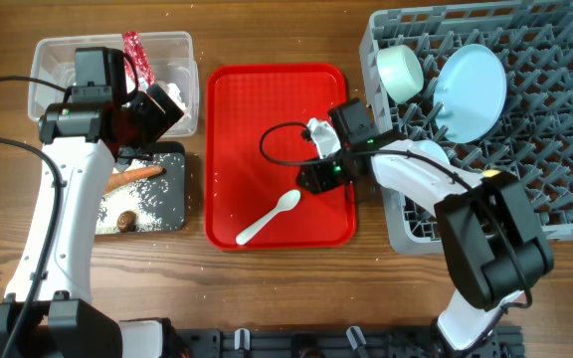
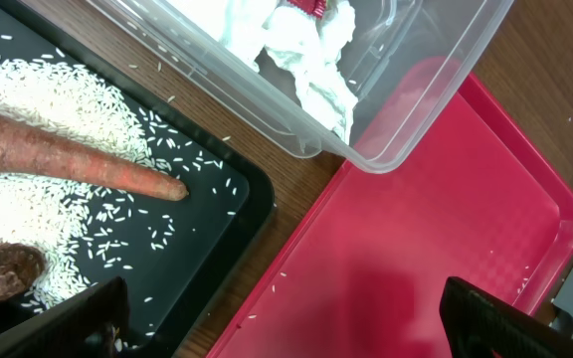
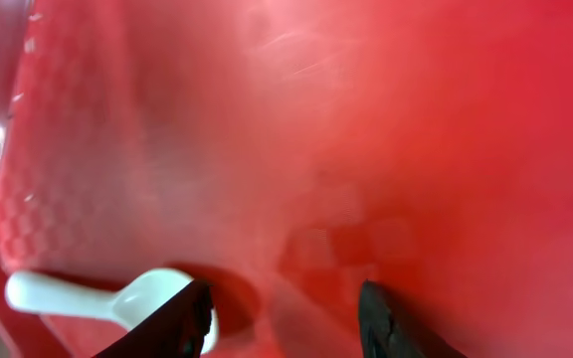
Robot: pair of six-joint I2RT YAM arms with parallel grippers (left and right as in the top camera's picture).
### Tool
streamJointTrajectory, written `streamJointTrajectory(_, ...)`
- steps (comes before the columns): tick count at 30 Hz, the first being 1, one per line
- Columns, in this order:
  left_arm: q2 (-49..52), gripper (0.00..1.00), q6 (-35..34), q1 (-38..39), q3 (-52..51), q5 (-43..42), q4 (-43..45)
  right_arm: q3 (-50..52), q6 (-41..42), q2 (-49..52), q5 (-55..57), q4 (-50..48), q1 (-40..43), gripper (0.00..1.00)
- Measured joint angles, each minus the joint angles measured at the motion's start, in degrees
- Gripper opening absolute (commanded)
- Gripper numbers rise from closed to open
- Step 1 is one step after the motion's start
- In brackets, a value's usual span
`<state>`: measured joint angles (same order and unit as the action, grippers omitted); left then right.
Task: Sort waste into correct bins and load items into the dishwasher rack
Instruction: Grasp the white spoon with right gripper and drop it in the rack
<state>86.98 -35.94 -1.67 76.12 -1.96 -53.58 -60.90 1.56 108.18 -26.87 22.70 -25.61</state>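
White plastic spoon (image 1: 267,221), glossy, lies on red tray (image 1: 237,119) beside right tool (image 3: 285,298), fingers (image 3: 182,323) spread apart

Bright, even light is falling from above onto the desk (image 1: 267,288), casting soft shadows. The right wrist view is blurring heavily, the red tray (image 3: 366,129) glaring pale in patches. The left wrist view is rendering the white grains (image 2: 28,94) crisply.

Quick count: one clear tub (image 1: 58,55), one black tray (image 1: 173,206), one red tray (image 1: 237,119), one rack (image 1: 565,149), one spoon (image 1: 267,221), one carrot (image 1: 137,176), one plate (image 1: 471,91), one bowl (image 1: 401,72), one wrapper (image 1: 137,58).
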Motion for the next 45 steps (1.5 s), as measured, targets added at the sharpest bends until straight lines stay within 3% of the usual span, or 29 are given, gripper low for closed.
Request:
streamJointTrajectory(2, 0.0, 1.0, 0.0, 0.0, 0.0, 0.02, -0.02, 0.0, -1.7, 0.57, -2.91, 0.02, -0.07, 0.4)
streamJointTrajectory(12, 0.0, 1.0, 0.0, 0.0, 0.0, 0.02, 0.0, -0.07, -3.21, 3.08, -9.51, -1.46, -3.89, 0.36)
streamJointTrajectory(19, 0.0, 1.0, 0.02, 0.0, 0.0, 0.02, -0.02, -1.14, -3.26, 4.37, -13.2, 4.39, -3.69, 0.34)
streamJointTrajectory(25, 0.0, 1.0, 0.0, 0.0, 0.0, 0.02, -0.02, -1.18, -1.42, 4.48, -12.09, 9.29, -3.72, 0.05)
streamJointTrajectory(32, 0.0, 1.0, 0.0, 0.0, 0.0, 0.0, -0.02, -1.51, 0.55, 4.74, -12.33, 11.08, -3.06, 0.04)
streamJointTrajectory(36, 0.0, 1.0, 0.0, 0.0, 0.0, 0.0, -0.04, -9.4, 1.44, -1.53, -7.91, 24.9, 5.9, 0.04)
streamJointTrajectory(40, 0.0, 1.0, 0.0, 0.0, 0.0, 0.02, 0.0, -19.04, 9.31, -22.45, 0.24, 28.89, 22.27, 0.04)
streamJointTrajectory(43, 0.0, 1.0, 0.0, 0.0, 0.0, 0.0, -0.04, -19.3, 15.72, -31.85, 12.07, 34.12, 34.86, 0.04)
streamJointTrajectory(45, 0.0, 1.0, 0.02, 0.0, 0.0, 0.0, -0.02, -19.28, 20.63, -32.98, 23.12, 40.5, 41.22, 0.04)
